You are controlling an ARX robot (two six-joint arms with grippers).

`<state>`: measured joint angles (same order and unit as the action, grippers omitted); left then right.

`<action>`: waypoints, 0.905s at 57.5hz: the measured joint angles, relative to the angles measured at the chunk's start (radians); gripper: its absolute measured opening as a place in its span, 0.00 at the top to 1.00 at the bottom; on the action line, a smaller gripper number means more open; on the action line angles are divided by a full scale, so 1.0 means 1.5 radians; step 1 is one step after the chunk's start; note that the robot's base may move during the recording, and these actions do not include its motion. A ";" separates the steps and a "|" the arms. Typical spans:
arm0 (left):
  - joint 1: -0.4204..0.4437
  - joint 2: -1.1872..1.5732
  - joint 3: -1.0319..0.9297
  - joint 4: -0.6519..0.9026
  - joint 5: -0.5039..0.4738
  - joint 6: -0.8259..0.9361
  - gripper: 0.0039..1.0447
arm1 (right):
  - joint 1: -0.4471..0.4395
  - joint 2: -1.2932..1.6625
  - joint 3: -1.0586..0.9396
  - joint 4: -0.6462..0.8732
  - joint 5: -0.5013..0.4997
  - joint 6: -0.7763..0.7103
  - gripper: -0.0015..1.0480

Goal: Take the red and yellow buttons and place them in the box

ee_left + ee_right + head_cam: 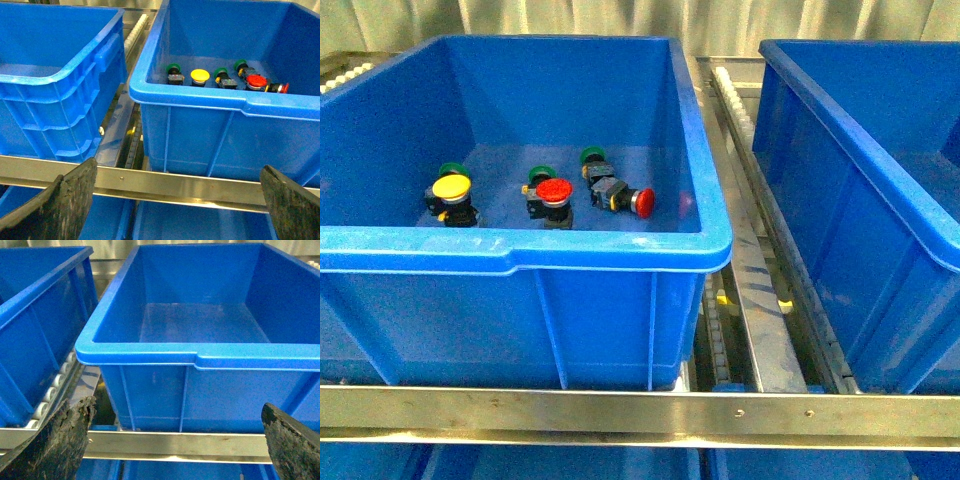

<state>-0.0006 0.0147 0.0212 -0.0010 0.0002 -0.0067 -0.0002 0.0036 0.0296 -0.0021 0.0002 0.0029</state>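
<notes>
A yellow button [451, 187] and two red buttons [555, 190] [642, 203] lie on the floor of the left blue bin [520, 250]; the second red one lies on its side. They also show in the left wrist view as the yellow button [200, 75] and red buttons [256, 80] [283, 88]. The empty blue box [200, 356] fills the right wrist view and shows at the right of the front view [860, 150]. My left gripper [175, 210] is open and empty, in front of the button bin. My right gripper [175, 445] is open and empty, in front of the empty box. Neither gripper shows in the front view.
Three green-capped switches [453, 170] [541, 175] [592, 156] lie among the buttons. A steel rail [640, 410] runs across in front of the bins. A roller track [740, 110] runs between them. Another blue bin [45, 75] stands beside the button bin.
</notes>
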 joint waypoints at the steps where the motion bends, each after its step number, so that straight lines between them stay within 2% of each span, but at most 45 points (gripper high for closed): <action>1: 0.000 0.000 0.000 0.000 0.000 0.000 0.07 | 0.000 0.000 0.000 0.000 0.000 0.000 0.06; 41: 0.000 0.000 0.000 0.000 0.000 0.000 0.07 | 0.000 0.000 0.000 0.000 0.000 0.000 0.06; 43: 0.001 0.013 0.007 -0.026 -0.021 -0.017 0.07 | 0.000 0.000 0.000 0.000 0.000 0.000 0.06; 45: 0.021 0.038 0.032 -0.090 -0.004 -0.062 0.07 | 0.000 0.000 0.000 0.000 0.000 0.000 0.06; 47: 0.054 0.069 0.052 -0.111 0.023 -0.084 0.07 | 0.000 0.000 0.000 0.000 0.001 0.000 0.06; 52: 0.135 0.167 0.101 -0.042 0.101 -0.116 0.07 | 0.000 0.000 0.000 0.000 0.000 0.000 0.06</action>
<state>0.2024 0.2653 0.1734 -0.0647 0.1516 -0.1810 -0.0002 0.0036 0.0296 -0.0021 0.0002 0.0029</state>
